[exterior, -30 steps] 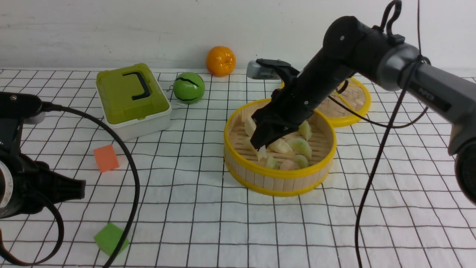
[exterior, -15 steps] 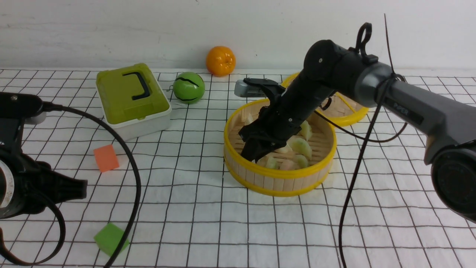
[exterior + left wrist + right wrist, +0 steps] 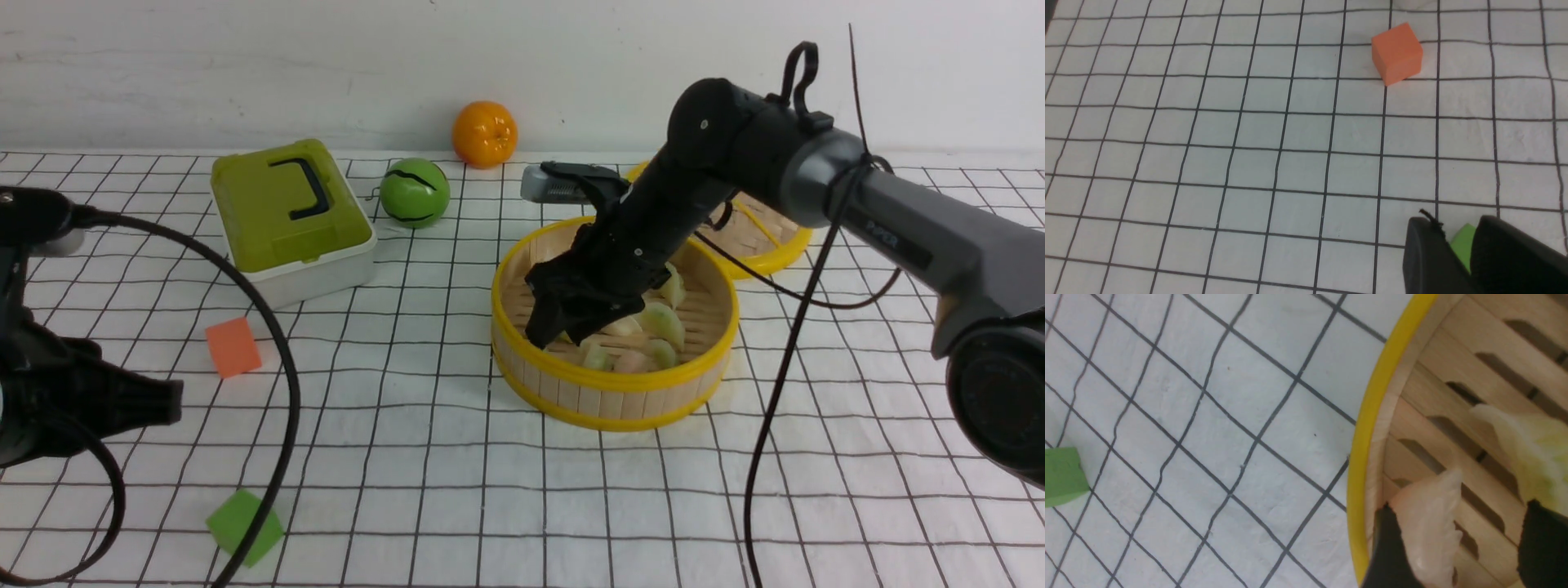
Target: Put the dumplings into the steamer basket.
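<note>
The steamer basket point(image 3: 612, 380), round bamboo with yellow rims, stands at mid-table and holds several whitish and pale green dumplings point(image 3: 657, 322). My right gripper point(image 3: 555, 331) reaches down inside its left part. In the right wrist view the right gripper point(image 3: 1459, 508) is open just inside the basket rim point(image 3: 1367, 437). A whitish dumpling point(image 3: 1429, 522) leans against one finger, well apart from the other, and a greenish dumpling point(image 3: 1531, 453) lies beside it on the slats. My left gripper point(image 3: 167, 402) hovers at the near left, holding nothing, its jaws point(image 3: 1453, 222) a narrow gap apart.
The flat lid point(image 3: 767, 233) lies behind the basket. A green-lidded box point(image 3: 286, 216), a green ball point(image 3: 414, 192) and an orange point(image 3: 485, 133) stand at the back. An orange cube point(image 3: 233, 347) and a green cube point(image 3: 243, 523) lie near the left arm.
My right gripper has sunk lower and leftward into the basket, and its jaws have opened off the whitish dumpling. The left arm has shifted slightly.
</note>
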Tool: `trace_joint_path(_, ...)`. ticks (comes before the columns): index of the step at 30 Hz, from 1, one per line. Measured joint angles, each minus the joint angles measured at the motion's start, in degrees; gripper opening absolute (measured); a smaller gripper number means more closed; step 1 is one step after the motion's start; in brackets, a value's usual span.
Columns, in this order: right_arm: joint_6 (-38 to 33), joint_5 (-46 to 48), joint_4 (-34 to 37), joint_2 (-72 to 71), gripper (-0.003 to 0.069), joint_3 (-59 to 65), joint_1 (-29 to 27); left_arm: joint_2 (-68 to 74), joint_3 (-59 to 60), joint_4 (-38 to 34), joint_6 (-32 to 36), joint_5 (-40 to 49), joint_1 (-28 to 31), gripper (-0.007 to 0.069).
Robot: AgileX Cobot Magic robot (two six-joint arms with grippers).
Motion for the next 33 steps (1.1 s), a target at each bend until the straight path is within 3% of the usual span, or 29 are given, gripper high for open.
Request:
trace_joint_path(4,3.4,1.6,-5.3,-1.0,0.0445,-5.0,0.0,-5.4,0.0,-0.1,0.1,-0.4,0.0,0.0165)
trace_joint_path(9,5.6,4.5,-16.9,-5.5,0.0367,-11.5,0.0,-13.7,0.0,-1.0,0.2,-2.5,0.0,0.0165)
trace_joint_path(12,6.8,4.9,-26.3,-12.2,0.0224,-14.3,-0.1,-21.1,0.8,-1.5,0.2,-7.8,0.0,0.0165)
trace_joint_path(13,6.8,5.0,-26.3,-12.7,0.0224,-14.4,-0.1,-21.4,0.8,-1.5,0.2,-8.2,0.0,0.0165)
trace_joint_path(17,6.1,5.5,-29.7,-22.4,0.0053,-14.2,-0.1,-26.7,7.4,-2.3,2.4,-17.2,0.0,0.0165)
trace_joint_path(20,4.6,5.6,-30.4,-29.0,-0.0011,-11.3,-0.1,-29.6,12.4,-4.3,2.9,-22.3,0.0,0.0165)
trace_joint_path(24,3.4,5.8,-34.6,-42.4,-0.0022,0.7,-0.1,-36.9,17.7,-4.9,4.3,-29.0,0.0,0.0147)
trace_joint_path(29,5.2,6.0,-41.9,-57.2,-0.002,22.5,-0.1,-43.4,20.3,-3.3,4.5,-27.4,0.0,0.0003)
trace_joint_path(33,7.4,1.7,-42.3,-69.0,-0.0017,40.1,-0.1,-45.5,22.3,-3.2,4.5,-27.1,0.0,-0.0013)
